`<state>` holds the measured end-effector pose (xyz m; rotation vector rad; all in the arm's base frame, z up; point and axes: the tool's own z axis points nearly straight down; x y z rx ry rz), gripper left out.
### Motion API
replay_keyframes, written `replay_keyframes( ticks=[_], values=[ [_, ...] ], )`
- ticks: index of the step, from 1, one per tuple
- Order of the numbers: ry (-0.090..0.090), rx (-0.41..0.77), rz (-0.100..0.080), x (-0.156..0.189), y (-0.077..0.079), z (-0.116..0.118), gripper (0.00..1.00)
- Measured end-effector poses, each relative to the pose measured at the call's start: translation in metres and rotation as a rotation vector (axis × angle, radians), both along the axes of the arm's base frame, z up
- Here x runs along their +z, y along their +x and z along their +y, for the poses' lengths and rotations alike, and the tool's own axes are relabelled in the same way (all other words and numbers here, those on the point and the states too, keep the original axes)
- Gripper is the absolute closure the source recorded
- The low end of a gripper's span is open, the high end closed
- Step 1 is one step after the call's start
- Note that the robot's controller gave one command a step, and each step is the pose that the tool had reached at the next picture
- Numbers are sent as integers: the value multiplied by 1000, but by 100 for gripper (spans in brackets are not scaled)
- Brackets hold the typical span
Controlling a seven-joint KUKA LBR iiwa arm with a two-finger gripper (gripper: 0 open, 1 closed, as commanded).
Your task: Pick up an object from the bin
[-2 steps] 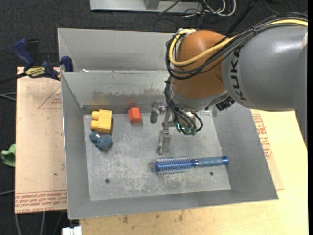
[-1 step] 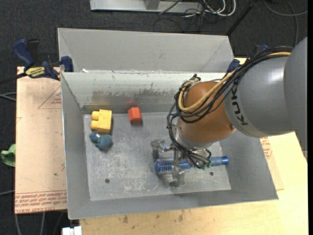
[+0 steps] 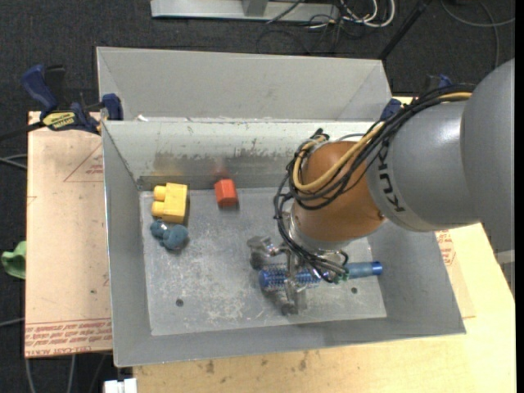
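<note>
My gripper (image 3: pixel 265 256) is down at the bin floor, right of centre and near the front wall, under the orange wrist cover. A blue rod-like thing (image 3: pixel 364 270) with a ribbed blue end (image 3: pixel 274 279) lies right at the gripper, its smooth end sticking out to the right. The ribbed end sits among the gripper's grey metal parts; whether it is gripped is hidden. A yellow toy block (image 3: pixel 170 201) lies at the back left, a small orange-red block (image 3: pixel 225 192) beside it, and a blue-grey lump (image 3: pixel 170 236) just in front of the yellow block.
The arm comes in from the right and covers the bin's right middle part. Bare grey floor stretches across the front left, with one small dark speck. The bin's sloped walls rise on all sides.
</note>
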<state>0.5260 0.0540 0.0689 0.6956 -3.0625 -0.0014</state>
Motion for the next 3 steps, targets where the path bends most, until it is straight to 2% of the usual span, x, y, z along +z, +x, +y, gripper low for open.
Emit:
replay_keyframes(
  ticks=[1, 2, 3],
  values=[
    [1, -1, -1, 0, 0, 0, 100],
    [2, -25, -11, 125, 13, 13, 100],
    [1, -16, -11, 214, 22, 17, 100]
  ],
)
